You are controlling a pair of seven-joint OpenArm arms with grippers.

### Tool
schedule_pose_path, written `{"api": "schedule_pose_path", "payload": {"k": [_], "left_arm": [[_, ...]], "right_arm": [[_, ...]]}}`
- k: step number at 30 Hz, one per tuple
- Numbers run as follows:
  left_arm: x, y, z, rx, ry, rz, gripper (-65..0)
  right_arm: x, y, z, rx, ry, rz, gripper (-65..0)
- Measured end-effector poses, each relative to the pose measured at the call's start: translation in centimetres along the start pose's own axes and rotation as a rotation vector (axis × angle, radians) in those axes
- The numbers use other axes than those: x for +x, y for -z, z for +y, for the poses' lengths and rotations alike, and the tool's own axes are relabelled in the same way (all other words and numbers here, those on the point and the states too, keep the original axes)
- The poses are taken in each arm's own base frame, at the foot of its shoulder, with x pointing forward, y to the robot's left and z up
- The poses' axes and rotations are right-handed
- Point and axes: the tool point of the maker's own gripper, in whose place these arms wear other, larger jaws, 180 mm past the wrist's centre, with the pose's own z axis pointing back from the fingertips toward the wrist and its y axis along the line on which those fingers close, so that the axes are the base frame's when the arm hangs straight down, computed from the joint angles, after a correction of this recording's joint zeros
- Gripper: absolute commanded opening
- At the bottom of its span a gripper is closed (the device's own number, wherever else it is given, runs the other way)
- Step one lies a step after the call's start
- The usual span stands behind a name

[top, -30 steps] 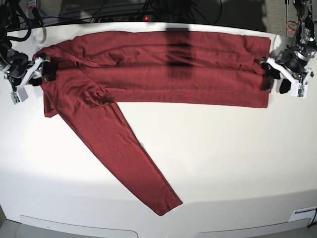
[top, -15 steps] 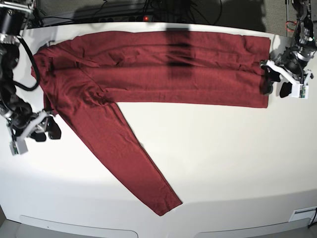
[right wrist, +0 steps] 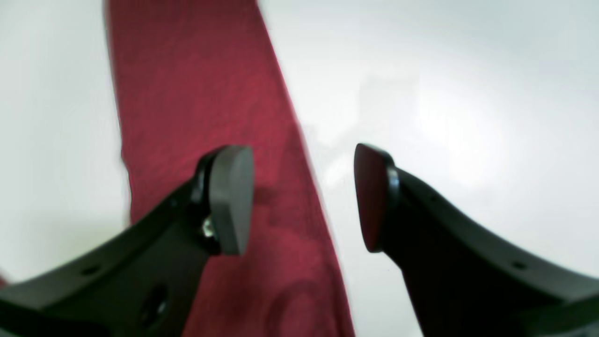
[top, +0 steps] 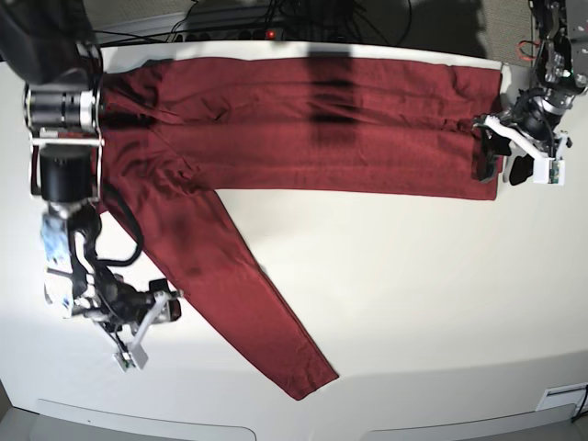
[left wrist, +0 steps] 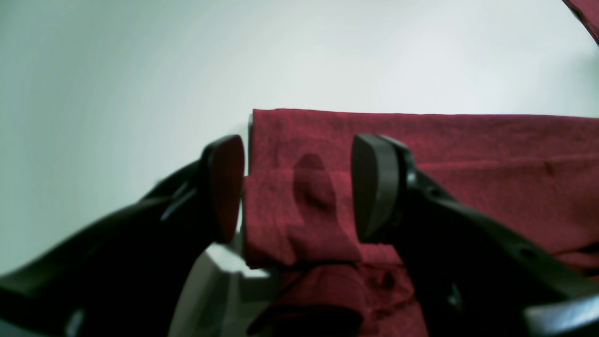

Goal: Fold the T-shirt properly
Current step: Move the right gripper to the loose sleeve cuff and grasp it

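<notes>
The T-shirt is a dark red long-sleeved garment spread flat across the far half of the white table, with one sleeve running diagonally toward the near edge. My left gripper stands open at the shirt's right edge. In the left wrist view its fingers straddle a fabric corner without pinching it. My right gripper hangs open at the near left, just beside the sleeve. In the right wrist view the sleeve passes under one finger, and the sleeve's edge runs between the two pads.
The white table reaches to the near edge. Cables and a power strip lie behind the far edge. The right arm's upper links overhang the shirt's left shoulder. A small white label sits at the near right corner.
The right arm has swung from the shirt's left edge down the left side to the sleeve. The left gripper has stayed by the right edge, shifting slightly. The shirt lies as before.
</notes>
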Motion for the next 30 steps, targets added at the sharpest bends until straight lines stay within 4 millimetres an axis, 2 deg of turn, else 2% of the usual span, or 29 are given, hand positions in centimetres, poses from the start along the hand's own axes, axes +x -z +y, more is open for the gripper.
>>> {"api": "schedule_pose_path", "payload": {"k": [3, 7, 11, 18, 24, 30], "left_arm": [[-0.1, 0.0, -0.1, 0.000, -0.002, 0.001, -29.4], [-0.1, 0.0, -0.1, 0.000, -0.003, 0.002, -29.4], [-0.1, 0.0, -0.1, 0.000, -0.002, 0.001, -29.4], [-0.1, 0.0, -0.1, 0.000, -0.003, 0.002, -29.4], [-0.1, 0.0, -0.1, 0.000, -0.003, 0.002, -29.4], [-0.1, 0.0, -0.1, 0.000, -0.003, 0.001, -29.4]], "right_arm": [[-0.4, 1.8, -0.3, -0.023, 0.043, 0.046, -30.7], [-2.0, 3.2, -0.9, -0.047, 0.040, 0.100, -30.7], [-2.6, 3.8, -1.5, -0.066, 0.030, 0.120, -30.7], [-4.1, 4.7, 0.3, -0.030, 0.048, 0.168, -30.7], [-3.9, 5.2, 1.6, -0.009, 0.042, 0.170, -30.8], [-6.5, 5.1, 0.9, -0.038, -0.013, 0.231, -30.8]]}}
